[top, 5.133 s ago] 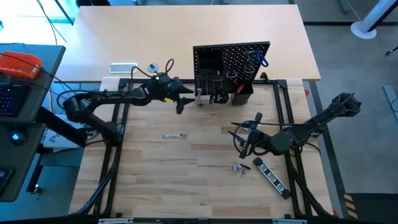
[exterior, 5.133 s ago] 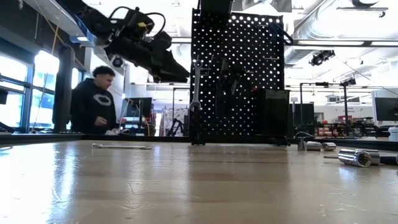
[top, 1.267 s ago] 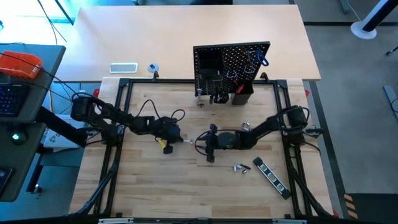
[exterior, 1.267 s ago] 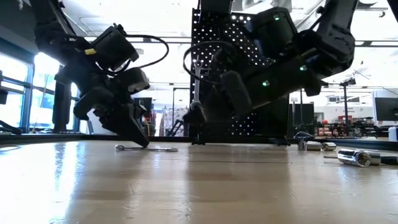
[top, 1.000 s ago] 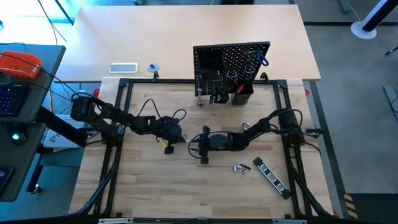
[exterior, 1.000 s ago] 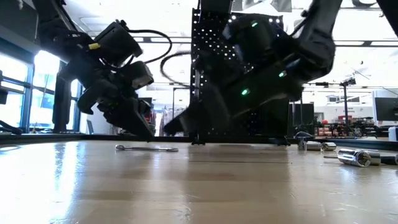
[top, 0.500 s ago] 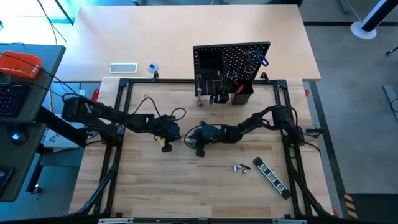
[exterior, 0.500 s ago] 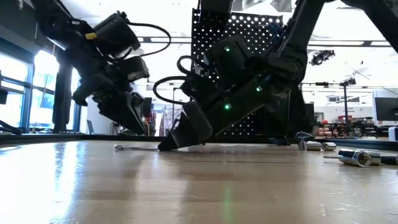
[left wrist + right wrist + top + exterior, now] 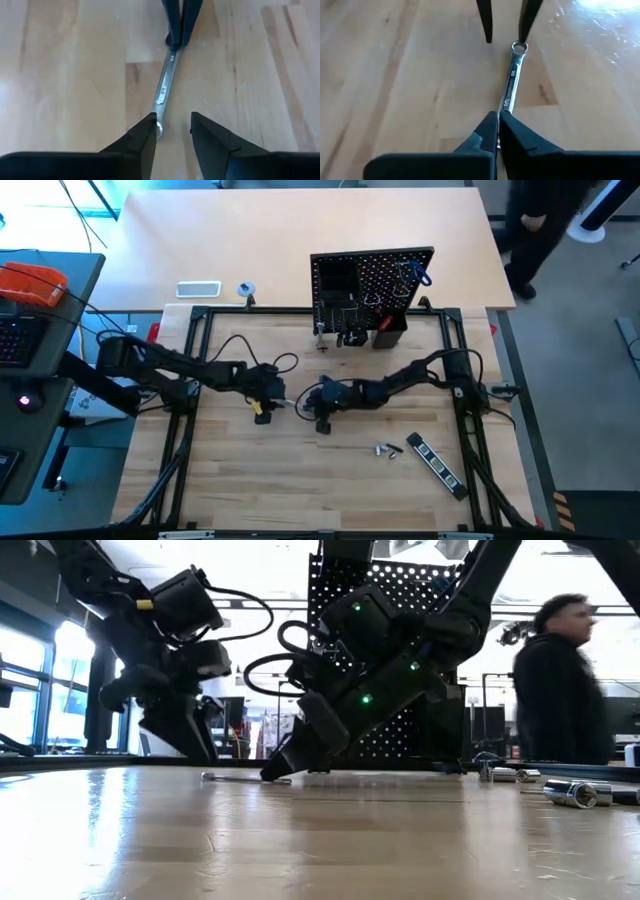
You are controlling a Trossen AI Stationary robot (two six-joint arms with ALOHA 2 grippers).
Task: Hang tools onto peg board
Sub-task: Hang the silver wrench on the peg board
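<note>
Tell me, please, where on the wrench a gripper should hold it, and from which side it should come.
The wrench lies flat on the table, so its thin flat shank is probably the best part, taken from above with one finger on each long edge. The right gripper is shut on it just so, at the end away from the ring. The left gripper stands open at the ring end.

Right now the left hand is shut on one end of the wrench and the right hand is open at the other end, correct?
Reversed. The right wrist view shows the right hand shut on the wrench, while the left hand is open around its ring end.
</note>
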